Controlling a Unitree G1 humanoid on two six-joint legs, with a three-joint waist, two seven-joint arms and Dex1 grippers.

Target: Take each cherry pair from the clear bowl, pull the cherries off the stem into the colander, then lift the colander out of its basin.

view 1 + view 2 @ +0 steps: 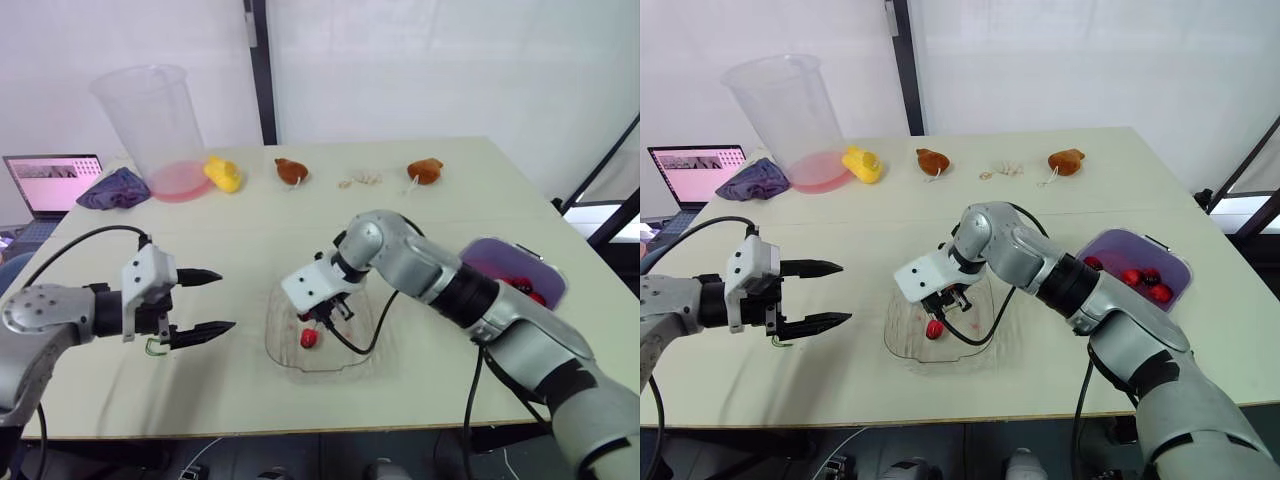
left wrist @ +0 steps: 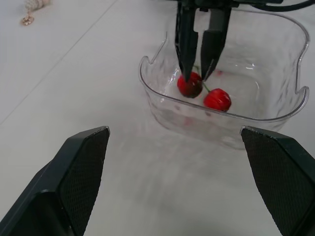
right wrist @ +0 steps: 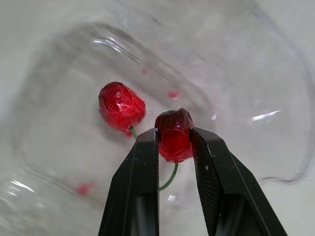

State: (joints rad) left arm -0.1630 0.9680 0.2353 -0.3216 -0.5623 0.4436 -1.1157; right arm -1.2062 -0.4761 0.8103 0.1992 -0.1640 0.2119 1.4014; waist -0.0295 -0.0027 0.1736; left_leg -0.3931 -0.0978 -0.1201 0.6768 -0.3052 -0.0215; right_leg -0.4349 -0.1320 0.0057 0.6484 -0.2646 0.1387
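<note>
**Item 1, cherry pair (image 1: 309,338):** lying in the near-left part of the clear bowl (image 1: 902,335), at the table's centre. Its long axis is running cherry to cherry, about level along the bowl floor, and a green stem is joining the 2 fruits.

**Item 2, right gripper (image 2: 196,74):** reaching down into the bowl. Its 2 black fingers (image 3: 142,167) are pinching 1 cherry (image 3: 173,140) between their tips. The second cherry (image 3: 121,105) is sitting free just beside it.

**Item 3, left gripper (image 1: 226,300):** hovering over bare table to the left of the bowl, pointing toward it. Its jaws are standing wide apart and holding nothing.

**Item 4, purple colander (image 1: 1120,240):** sitting at the table's right edge, well apart from the bowl, and holding several red cherries.
</note>
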